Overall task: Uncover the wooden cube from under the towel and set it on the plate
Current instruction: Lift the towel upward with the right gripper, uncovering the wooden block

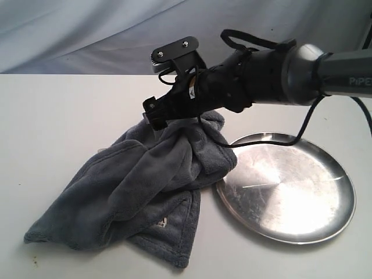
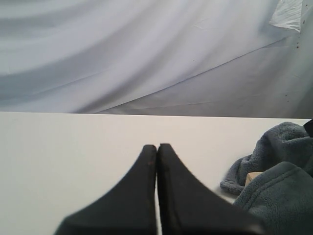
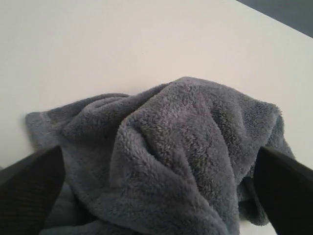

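The dark grey towel [image 1: 145, 180] lies bunched on the white table, its small white label [image 1: 161, 221] facing front. The wooden cube is almost hidden in the exterior view. In the left wrist view only a pale tan corner of the cube [image 2: 251, 177] peeks from between folds of the towel [image 2: 279, 191]. The shiny steel plate [image 1: 288, 186] sits just right of the towel with nothing on it. My right gripper [image 1: 156, 115] hovers over the towel's far top edge. It is open, its fingers [image 3: 29, 191] spread wide either side of a towel hump [image 3: 176, 147]. My left gripper [image 2: 157, 147] is shut over bare table, apart from the towel.
A pale draped cloth backdrop [image 1: 87, 35] hangs behind the table. The right arm's black cable [image 1: 302, 131] loops down over the plate's far rim. White tabletop [image 1: 52, 116] stretches left of the towel.
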{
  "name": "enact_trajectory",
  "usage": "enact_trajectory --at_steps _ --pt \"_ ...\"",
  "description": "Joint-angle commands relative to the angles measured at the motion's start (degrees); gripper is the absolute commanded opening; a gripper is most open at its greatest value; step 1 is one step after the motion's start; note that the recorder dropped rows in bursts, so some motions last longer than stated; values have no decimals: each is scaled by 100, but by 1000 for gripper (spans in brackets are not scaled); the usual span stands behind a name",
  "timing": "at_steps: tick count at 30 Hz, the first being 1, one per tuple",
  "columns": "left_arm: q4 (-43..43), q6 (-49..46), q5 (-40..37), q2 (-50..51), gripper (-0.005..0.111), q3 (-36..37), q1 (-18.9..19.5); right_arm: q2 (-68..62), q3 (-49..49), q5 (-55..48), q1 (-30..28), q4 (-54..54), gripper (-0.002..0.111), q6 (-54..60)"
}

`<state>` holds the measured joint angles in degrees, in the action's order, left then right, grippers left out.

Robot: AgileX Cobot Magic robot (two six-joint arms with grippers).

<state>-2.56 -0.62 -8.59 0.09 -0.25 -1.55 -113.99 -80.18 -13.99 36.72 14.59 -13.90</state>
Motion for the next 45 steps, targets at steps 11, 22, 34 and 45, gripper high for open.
enact_trajectory --at_steps 11,22,34,45 --pt "4 13 23 -9 1 25 -5 1028 225 -2442 1681 -101 96 782" --pt "4 13 23 -9 1 25 -5 573 1008 -1811 1878 -107 96 1259" --pt "4 13 23 -9 1 25 -5 343 1008 -860 1845 16 83 1327" --pt "4 13 23 -9 1 25 -5 410 1008 -832 1790 -111 5 1177"
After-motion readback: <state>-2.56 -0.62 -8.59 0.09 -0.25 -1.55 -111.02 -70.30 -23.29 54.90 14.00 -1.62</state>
